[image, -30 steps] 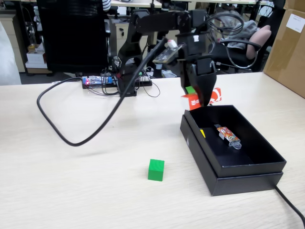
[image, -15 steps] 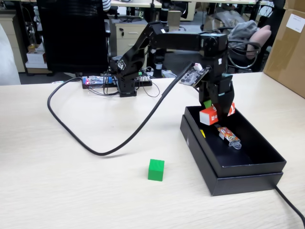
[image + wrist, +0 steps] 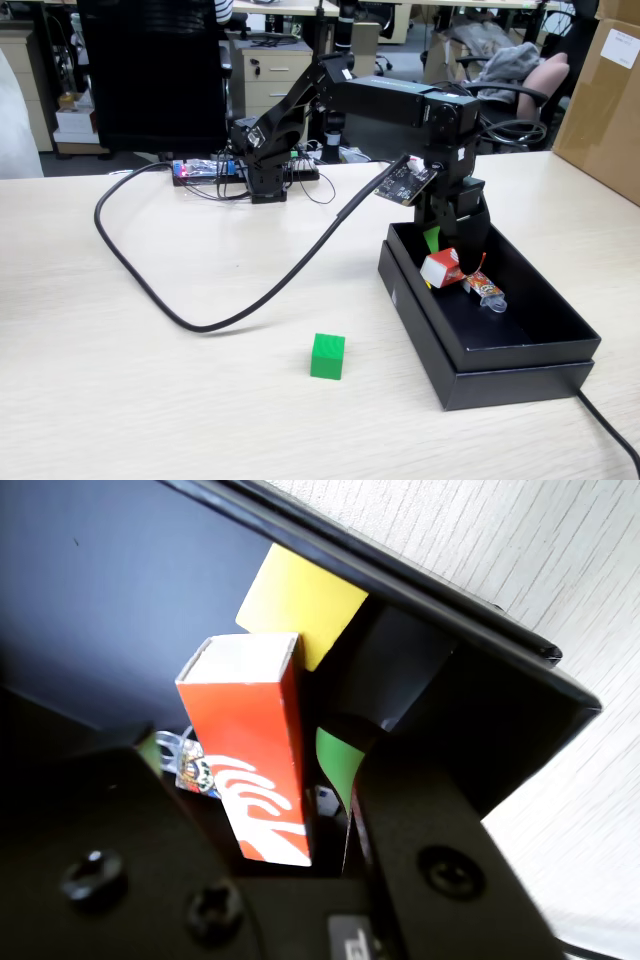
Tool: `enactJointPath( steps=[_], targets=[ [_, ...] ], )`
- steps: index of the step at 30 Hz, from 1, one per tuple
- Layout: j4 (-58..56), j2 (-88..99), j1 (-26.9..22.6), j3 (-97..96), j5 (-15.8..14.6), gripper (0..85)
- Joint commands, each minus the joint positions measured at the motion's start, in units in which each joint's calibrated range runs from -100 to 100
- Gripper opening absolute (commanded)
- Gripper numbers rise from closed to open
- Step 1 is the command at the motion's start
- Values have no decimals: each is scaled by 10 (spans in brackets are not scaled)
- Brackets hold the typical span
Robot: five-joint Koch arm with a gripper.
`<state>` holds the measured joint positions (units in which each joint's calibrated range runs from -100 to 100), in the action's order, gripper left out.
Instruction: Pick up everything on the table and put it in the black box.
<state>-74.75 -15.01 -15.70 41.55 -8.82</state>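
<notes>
My gripper (image 3: pixel 446 246) hangs inside the black box (image 3: pixel 520 352), at its far left end, and its jaws stand open. The red carton (image 3: pixel 442 268) with white swirls lies tilted just under them. In the wrist view the red carton (image 3: pixel 255 770) sits between the green-padded fingers (image 3: pixel 338 765), with a gap on each side of it. The yellow cube (image 3: pixel 300 600) rests against the box's long left wall beside the carton. On the table (image 3: pixel 150 400), the green cube (image 3: pixel 327 356) stands left of the box.
A colourful wrapped packet (image 3: pixel 485 290) lies in the box next to the carton. A thick black cable (image 3: pixel 200 325) loops over the tabletop to the arm. A circuit board (image 3: pixel 208 168) sits at the arm's base, and a brown cardboard carton (image 3: pixel 605 100) stands at far right.
The arm carried the red carton from beyond the box's far edge over the rim and down into the box. The jaws have opened, and the carton now lies lower and tilted.
</notes>
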Motion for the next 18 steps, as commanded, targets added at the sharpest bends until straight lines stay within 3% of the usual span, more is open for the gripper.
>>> enactJointPath(
  steps=[1, 6, 18],
  targets=[
    [19, 52, 2, 25, 3, 348],
    [18, 164, 29, 31, 5, 350],
    [18, 192, 126, 42, 13, 390]
  ],
)
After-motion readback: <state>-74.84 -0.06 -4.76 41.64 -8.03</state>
